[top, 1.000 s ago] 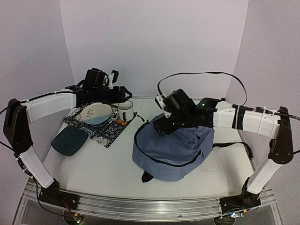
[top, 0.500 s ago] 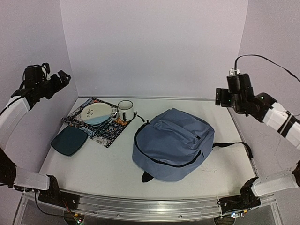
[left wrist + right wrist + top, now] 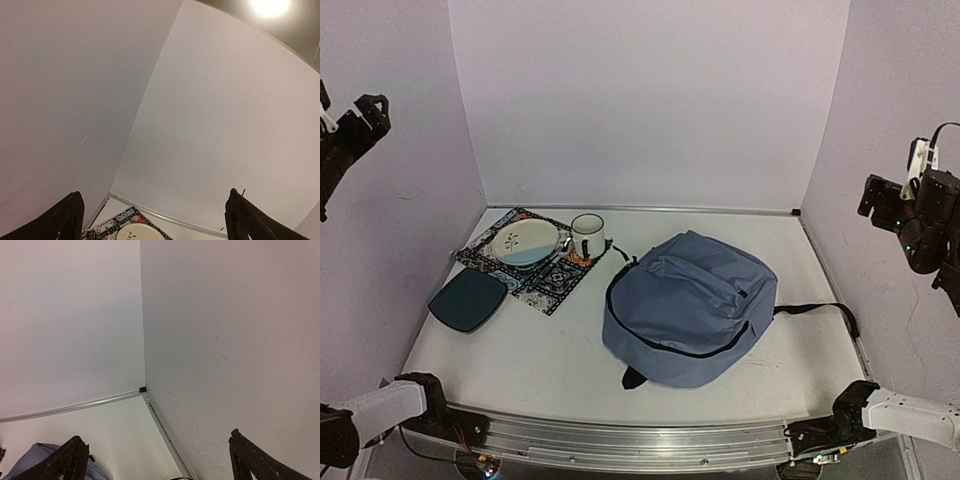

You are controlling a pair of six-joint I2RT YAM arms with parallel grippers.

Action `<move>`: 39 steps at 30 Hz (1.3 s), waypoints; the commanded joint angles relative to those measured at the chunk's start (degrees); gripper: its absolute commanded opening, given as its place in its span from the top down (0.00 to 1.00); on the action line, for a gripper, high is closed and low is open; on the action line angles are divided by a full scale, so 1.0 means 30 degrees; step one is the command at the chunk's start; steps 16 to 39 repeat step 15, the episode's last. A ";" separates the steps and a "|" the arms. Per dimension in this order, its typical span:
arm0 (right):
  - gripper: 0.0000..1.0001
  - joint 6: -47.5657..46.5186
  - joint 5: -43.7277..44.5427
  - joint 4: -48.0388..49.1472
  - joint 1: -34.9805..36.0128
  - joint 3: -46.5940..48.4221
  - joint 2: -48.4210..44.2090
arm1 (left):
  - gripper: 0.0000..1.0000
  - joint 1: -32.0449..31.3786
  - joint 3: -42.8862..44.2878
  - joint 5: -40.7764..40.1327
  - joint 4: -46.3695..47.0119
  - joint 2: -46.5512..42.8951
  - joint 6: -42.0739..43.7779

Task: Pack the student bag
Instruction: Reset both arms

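With the left gripper (image 3: 154, 192) and right gripper (image 3: 156, 435) both wide open, empty and high at the sides, the backpack (image 3: 690, 305) lies flat on the table (image 3: 540, 340), seemingly zipped shut, so a one-handed tug on its zipper (image 3: 680, 351) could just drag the soft fabric along.

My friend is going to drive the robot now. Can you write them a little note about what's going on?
Left gripper: open, empty, raised high off to the left.
Right gripper: open, empty, raised high off to the right.
Student bag: lying on the table right of centre, zips look shut, nothing touching it.
Plate on the patterned mat, mug at its edge, teal tray beside: all outside the bag.
Done: cannot tell whether anything is inside.
Left: open the bag, pack.
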 commanded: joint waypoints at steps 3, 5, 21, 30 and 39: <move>0.02 -0.1438 0.0585 -0.0050 0.0060 0.0404 0.0054 | 0.01 -0.0201 0.0940 -0.1623 -0.0481 -0.0587 0.1282; 0.02 -0.1497 0.0661 -0.0052 0.0060 0.0389 0.0036 | 0.00 -0.0252 0.0697 -0.1611 -0.0432 -0.0710 0.1299; 0.02 -0.1910 0.0671 -0.0008 0.0060 0.0334 0.0212 | 0.00 -0.0640 0.0160 -0.1706 -0.0305 -0.0989 0.1652; 0.02 -0.1910 0.0671 -0.0008 0.0060 0.0334 0.0212 | 0.00 -0.0640 0.0160 -0.1706 -0.0305 -0.0989 0.1652; 0.02 -0.1910 0.0671 -0.0008 0.0060 0.0334 0.0212 | 0.00 -0.0640 0.0160 -0.1706 -0.0305 -0.0989 0.1652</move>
